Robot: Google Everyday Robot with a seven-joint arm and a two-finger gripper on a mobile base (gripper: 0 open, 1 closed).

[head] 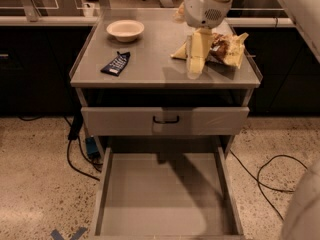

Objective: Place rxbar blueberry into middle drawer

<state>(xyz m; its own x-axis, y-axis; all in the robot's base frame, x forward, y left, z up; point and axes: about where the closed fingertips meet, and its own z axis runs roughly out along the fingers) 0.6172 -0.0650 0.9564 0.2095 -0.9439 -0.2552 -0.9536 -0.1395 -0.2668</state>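
Observation:
The rxbar blueberry point(116, 63), a flat dark-blue bar with white lettering, lies on the left part of the grey cabinet top point(150, 71). My gripper point(194, 70) hangs down from the arm over the right-centre of the top. Its tip is well above the surface at the left edge of the chip bag point(226, 48). It is well to the right of the bar and holds nothing that shows. The drawer with the dark handle point(166, 120) stands a little out of the cabinet front. The bottom drawer point(107, 184) is pulled far out and is empty.
An off-white bowl point(125, 30) stands at the back left of the top. Black cables point(272, 176) lie on the speckled floor right of the cabinet, and a cable with a blue plug point(91, 147) lies to its left. A dark counter runs behind.

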